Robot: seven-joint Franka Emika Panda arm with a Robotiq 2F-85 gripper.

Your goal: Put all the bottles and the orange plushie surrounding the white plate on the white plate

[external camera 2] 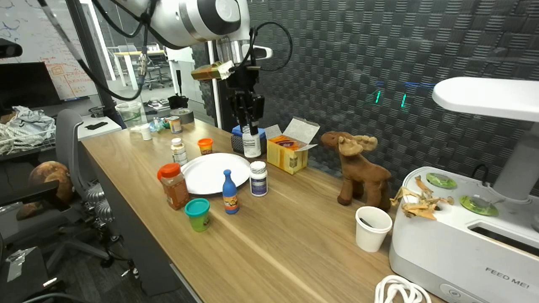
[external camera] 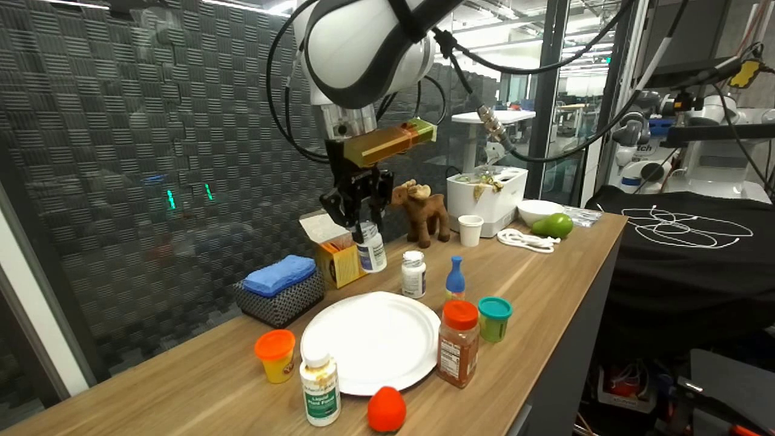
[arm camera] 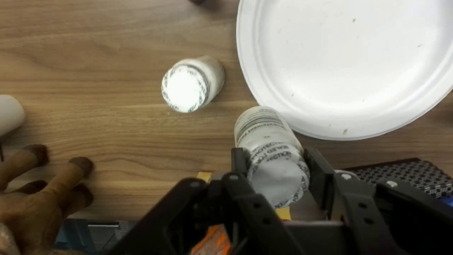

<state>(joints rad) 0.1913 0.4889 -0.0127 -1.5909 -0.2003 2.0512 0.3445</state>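
Beside the white plate [external camera: 381,345], the gripper [arm camera: 277,163] grasps a tilted white bottle [arm camera: 263,129] near its cap [arm camera: 277,180], lettered "SEALED". Around the plate are a "Liquid Plant Food" bottle [external camera: 320,393], a red-lidded bottle [external camera: 458,348], a blue bottle [external camera 2: 230,193], another white bottle [external camera 2: 258,181] and an orange plushie [external camera: 386,410]. Farther along the table [external camera 2: 294,235], a white planter [external camera 2: 454,252] reads "FEED ME!"

One white plate [external camera: 375,339] is counted, three white bottles [external camera: 373,255] [external camera: 414,277] [external camera: 320,392] are recorded near it, one blue bottle [external camera: 455,280], one red-lidded bottle [external camera: 458,345], two lidded tubs [external camera: 277,357] [external camera: 494,319], one orange plushie [external camera: 386,410].
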